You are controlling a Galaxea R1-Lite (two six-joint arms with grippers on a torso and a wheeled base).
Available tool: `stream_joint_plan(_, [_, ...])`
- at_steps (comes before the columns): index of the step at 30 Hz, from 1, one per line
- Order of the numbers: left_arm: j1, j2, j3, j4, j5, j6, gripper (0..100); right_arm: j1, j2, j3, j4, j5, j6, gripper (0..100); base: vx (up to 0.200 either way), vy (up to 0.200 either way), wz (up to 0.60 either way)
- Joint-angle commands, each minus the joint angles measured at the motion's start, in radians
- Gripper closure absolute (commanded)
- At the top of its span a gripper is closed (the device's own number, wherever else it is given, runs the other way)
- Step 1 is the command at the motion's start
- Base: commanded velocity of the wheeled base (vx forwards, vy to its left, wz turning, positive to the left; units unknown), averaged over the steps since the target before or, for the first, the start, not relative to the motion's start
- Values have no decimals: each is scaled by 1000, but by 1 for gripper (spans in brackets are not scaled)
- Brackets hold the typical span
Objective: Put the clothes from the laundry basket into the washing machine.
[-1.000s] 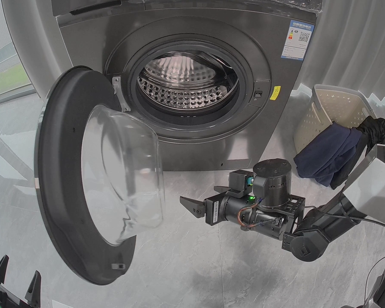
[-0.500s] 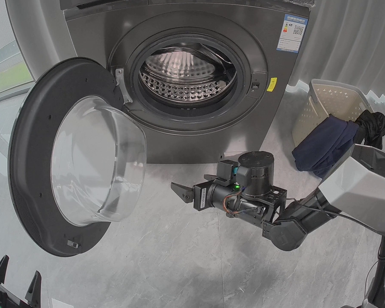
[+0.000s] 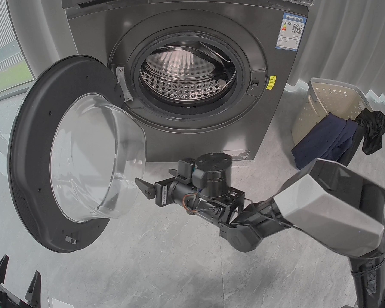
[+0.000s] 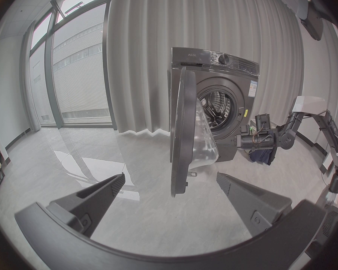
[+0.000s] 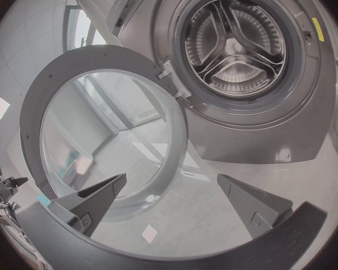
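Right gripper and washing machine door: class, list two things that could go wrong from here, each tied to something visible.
1. The open right gripper hangs close beside the glass bowl of the door; swinging that way could knock it.
2. The navy garment and black garment drape over the rim of the basket; pulling one might drag the other onto the floor.
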Motion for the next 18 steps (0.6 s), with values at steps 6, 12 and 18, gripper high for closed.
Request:
stream_joint_plan(6, [0,-11,16,0,1,0,0,51,192,-264,-6,-2,4,0,0,0,0])
stream_joint_plan(12, [0,-11,18,0,0,0,0,51,226,-364,-2,-29,18,0,0,0,0])
stream_joint_plan(18, [0,-11,18,0,1,0,0,38,224,-355,-3,-38,22,0,0,0,0])
